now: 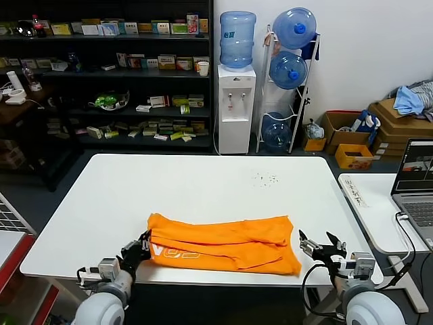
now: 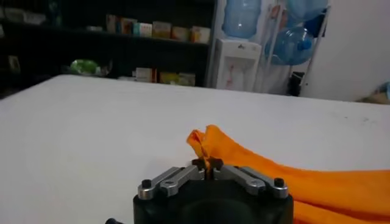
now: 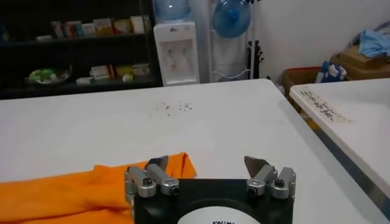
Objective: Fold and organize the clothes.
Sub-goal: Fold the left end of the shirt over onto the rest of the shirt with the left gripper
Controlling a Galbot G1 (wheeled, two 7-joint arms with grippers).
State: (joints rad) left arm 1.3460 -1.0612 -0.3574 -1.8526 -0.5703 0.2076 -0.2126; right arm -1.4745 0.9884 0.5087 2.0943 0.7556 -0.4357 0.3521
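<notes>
The bright orange T-shirt lies folded into a long band near the front edge of the white table, white lettering showing at its left end. My left gripper is shut on the shirt's left edge; the left wrist view shows the jaws pinching a fold of orange cloth. My right gripper is open and empty just right of the shirt's right end. In the right wrist view its fingertips stand wide apart, with the shirt's corner beside one finger.
A second white table with a laptop stands to the right. Dark shelves, a water dispenser and cardboard boxes with a light-blue cloth heap stand behind. Small specks lie on the table.
</notes>
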